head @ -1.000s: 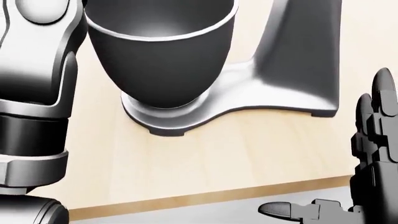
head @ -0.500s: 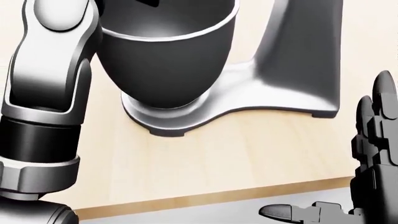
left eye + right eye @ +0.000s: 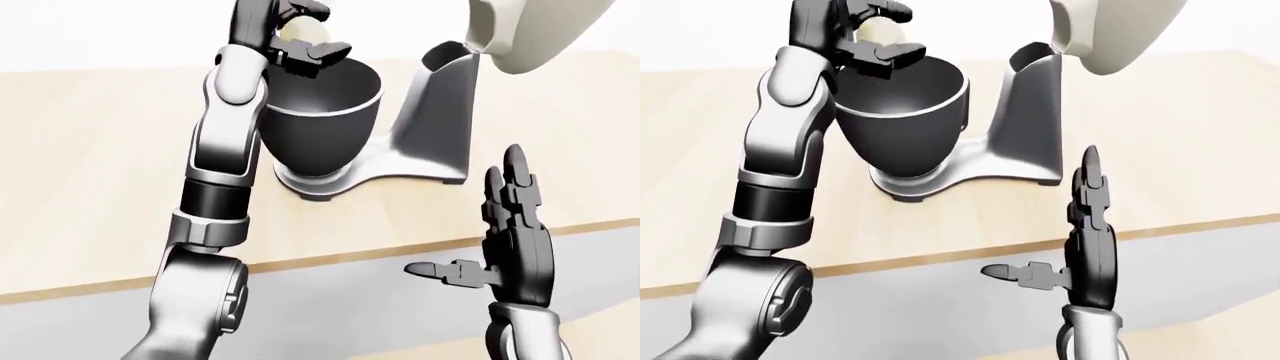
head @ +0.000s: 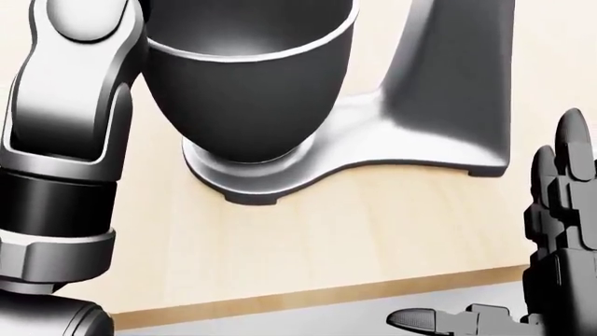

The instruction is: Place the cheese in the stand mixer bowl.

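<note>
The dark stand mixer bowl sits on its silver base on the wooden counter, with the cream tilt head raised at the top right. My left hand is above the bowl's left rim, fingers closed round the pale yellow cheese. In the head view the bowl, the base, the mixer column, my left forearm and part of my right hand show; the left hand and cheese are cut off at the top. My right hand is held upright near the counter's near edge, fingers spread and holding nothing.
The light wooden counter stretches to the left of the mixer. Its near edge runs across the lower part of the view, with a grey face below it. The mixer column stands to the right of the bowl.
In the head view my left forearm has shifted right towards the bowl and then settled slightly back left. The right hand has hardly moved.
</note>
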